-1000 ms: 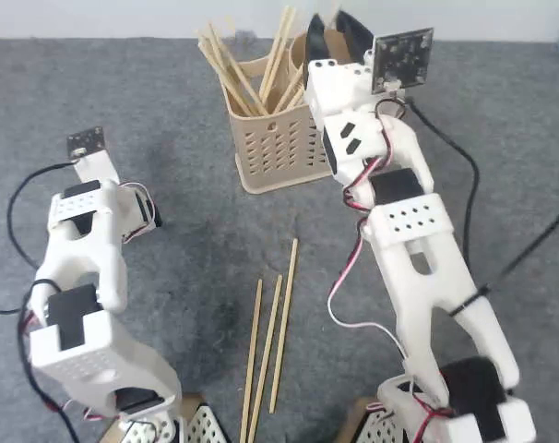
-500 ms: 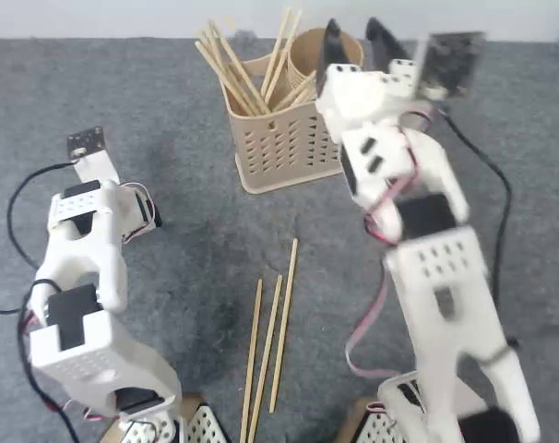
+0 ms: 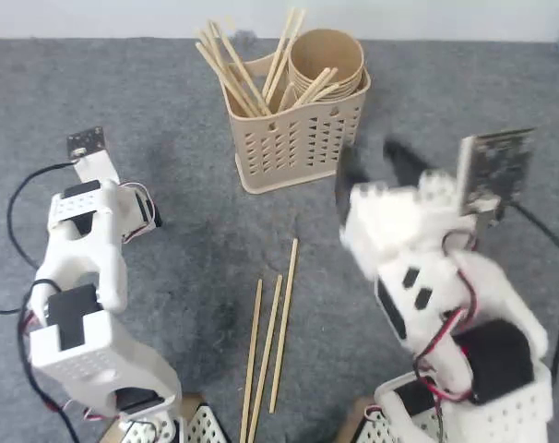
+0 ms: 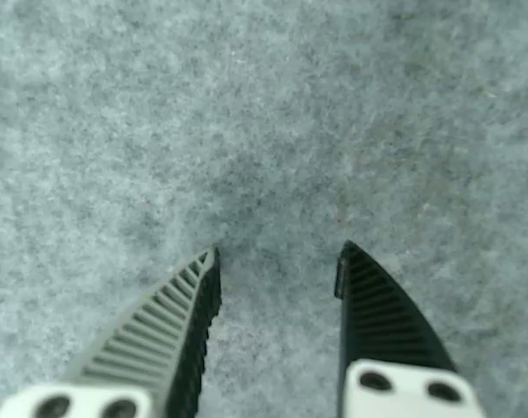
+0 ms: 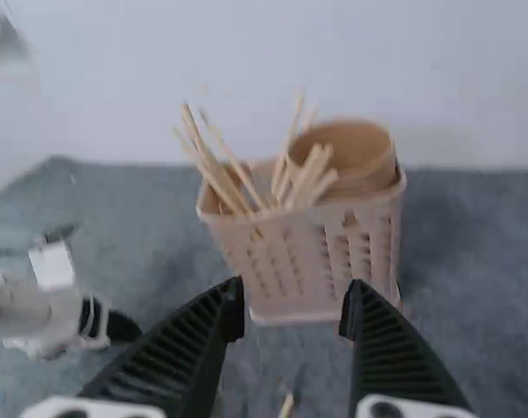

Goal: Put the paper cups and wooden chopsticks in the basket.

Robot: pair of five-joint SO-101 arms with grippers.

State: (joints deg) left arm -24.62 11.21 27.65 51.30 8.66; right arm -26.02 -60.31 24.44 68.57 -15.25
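Grey carpet [image 3: 187, 240]: basket [image 3: 298, 138] near its far edge, three chopsticks [image 3: 267, 358] close together.

The counter [image 3: 169, 83] is being covered by rough, fuzzy grey cloth. A smooth brown paper cup [image 3: 327, 55] is being held in a matt beige perforated plastic basket [image 3: 298, 148]. Pale thin chopsticks [image 3: 284, 325] are being shown as bare, unvarnished wood. The left pincer [image 4: 280, 252] is being faced with ridged, matt black plastic.
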